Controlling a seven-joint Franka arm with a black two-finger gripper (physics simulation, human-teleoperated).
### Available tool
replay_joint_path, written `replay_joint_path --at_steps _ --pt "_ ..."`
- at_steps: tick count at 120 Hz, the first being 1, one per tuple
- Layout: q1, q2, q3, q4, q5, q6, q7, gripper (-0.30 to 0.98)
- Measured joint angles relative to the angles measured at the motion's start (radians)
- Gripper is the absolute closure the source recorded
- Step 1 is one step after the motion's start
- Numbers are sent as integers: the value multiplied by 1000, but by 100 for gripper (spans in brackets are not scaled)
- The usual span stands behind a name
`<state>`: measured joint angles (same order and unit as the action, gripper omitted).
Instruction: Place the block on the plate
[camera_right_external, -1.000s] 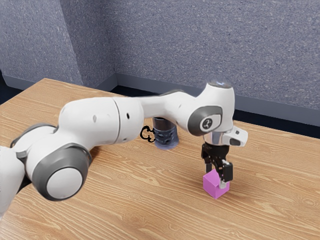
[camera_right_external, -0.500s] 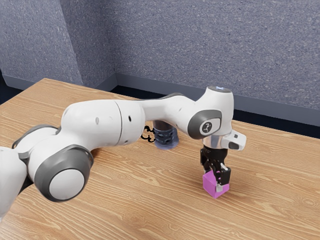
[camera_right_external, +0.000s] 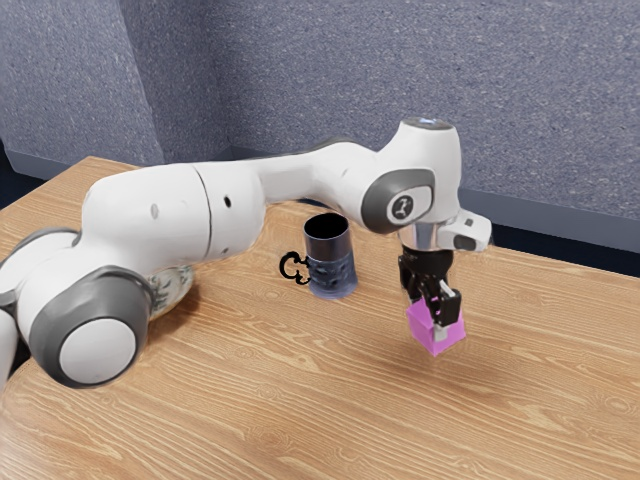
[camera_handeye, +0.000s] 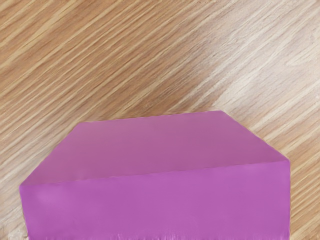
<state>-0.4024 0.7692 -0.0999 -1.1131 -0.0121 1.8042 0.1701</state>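
Observation:
My gripper (camera_right_external: 429, 317) is shut on the pink block (camera_right_external: 447, 338) and holds it above the wooden table, toward the exterior view's right. One finger lies against the block's near face; the far side is partly hidden. In the wrist view the block (camera_handeye: 160, 205) looms large and close under my hand, with table wood beyond it. A pale, dark-patterned round dish, seemingly the plate (camera_right_external: 172, 290), peeks out from behind the arm at the exterior view's left, mostly hidden.
A dark mug (camera_right_external: 331, 268) with an ornate black handle stands on the table (camera_right_external: 300, 400) between the dish and the block. A grey wall (camera_right_external: 420, 70) rises behind the table.
The pink block has risen off the table together with my gripper. The arm has lifted, uncovering the mug's top and part of the patterned dish.

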Motion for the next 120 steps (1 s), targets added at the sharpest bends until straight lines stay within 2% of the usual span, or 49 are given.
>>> replay_joint_path --at_steps 36,120 --pt "56 -158 2 -126 5 -15 -8 32" --pt "375 -416 2 -400 12 -35 -22 32"
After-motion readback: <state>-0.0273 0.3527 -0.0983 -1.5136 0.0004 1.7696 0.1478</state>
